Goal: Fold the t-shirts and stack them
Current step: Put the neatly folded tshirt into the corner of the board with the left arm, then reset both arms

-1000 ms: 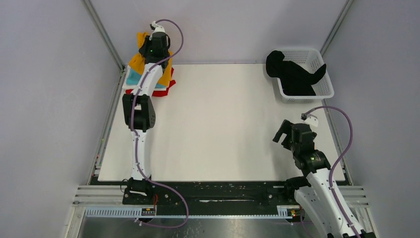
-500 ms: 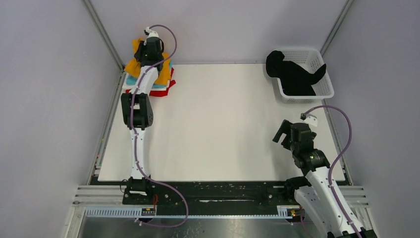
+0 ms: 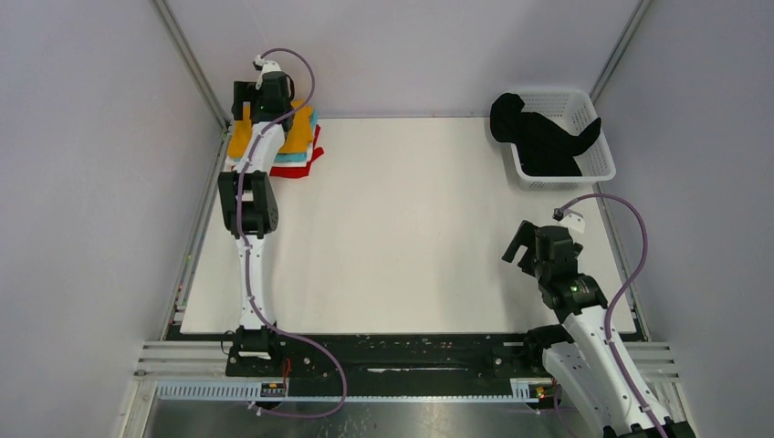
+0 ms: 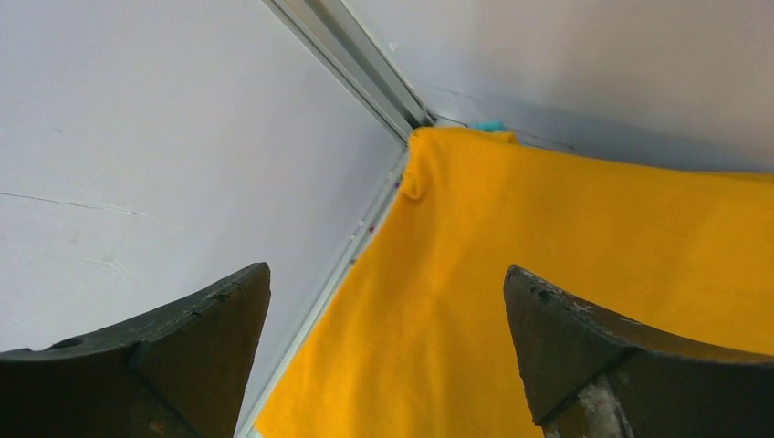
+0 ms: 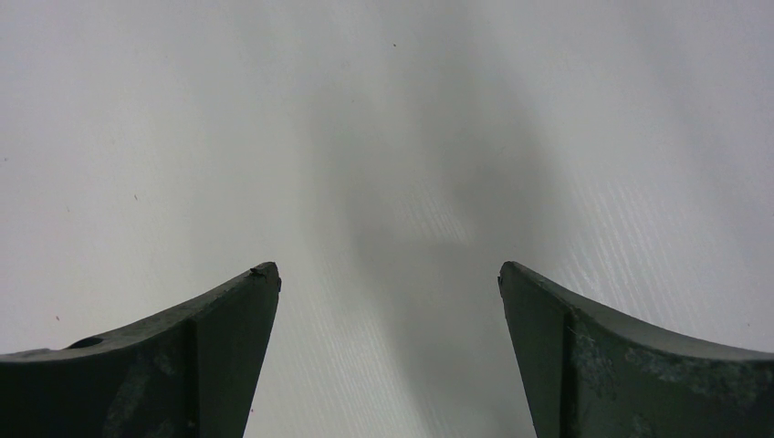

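A stack of t-shirts lies in the far left corner of the table, with a mustard-orange t-shirt (image 3: 298,130) on top, a teal one (image 3: 290,157) under it and a red one (image 3: 308,166) at the bottom. My left gripper (image 3: 245,96) hovers over the stack's back left corner. In the left wrist view it (image 4: 387,269) stands open above the orange cloth (image 4: 566,265), holding nothing. A black t-shirt (image 3: 538,141) lies crumpled in the basket. My right gripper (image 3: 520,243) is open and empty over bare table (image 5: 388,267).
The white lattice basket (image 3: 598,170) stands at the back right. Grey walls and a metal corner post (image 4: 351,64) close in behind the stack. White table surface (image 3: 411,228) spreads between the two arms.
My left gripper has opened and let go of the orange t-shirt, moving down and left. The shirt now lies flatter on the stack. The right arm has not moved.
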